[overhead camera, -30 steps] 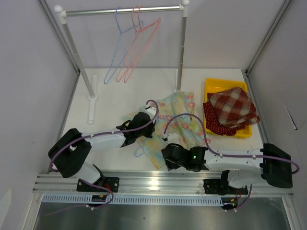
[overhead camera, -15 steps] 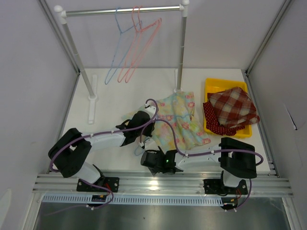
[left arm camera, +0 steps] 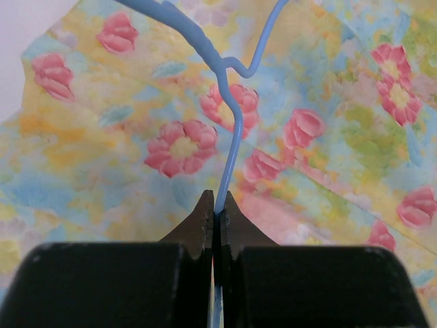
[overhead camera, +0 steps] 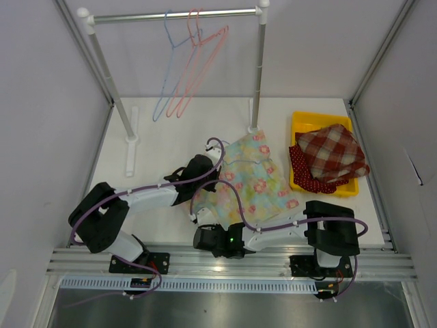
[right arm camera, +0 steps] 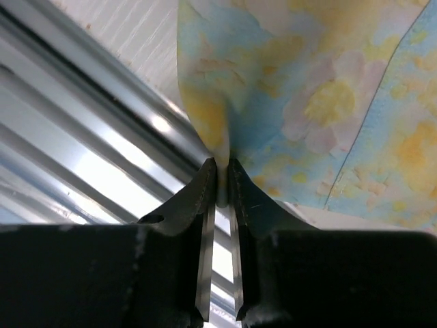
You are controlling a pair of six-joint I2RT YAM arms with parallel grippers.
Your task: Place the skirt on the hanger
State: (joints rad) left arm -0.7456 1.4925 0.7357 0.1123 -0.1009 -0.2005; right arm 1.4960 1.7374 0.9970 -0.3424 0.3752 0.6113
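We find the skirt (overhead camera: 256,181) lying on the table (overhead camera: 164,150), with both arms gripping.
From above, we see the floral cloth spread out, the left gripper (overhead camera: 217,176) at its left edge and the right gripper (overhead camera: 198,222) at its near corner by the front rail (overhead camera: 232,263). At the left wrist, we see the jaws pressed together on the wire of the blue hanger (left arm camera: 232,130), which lies over the fabric. At the right wrist, the jaws pinch a fold of the skirt's edge.

lab test cell: white panel walls (overhead camera: 41,137), aluminium rail (overhead camera: 232,263), garment rack (overhead camera: 174,15).
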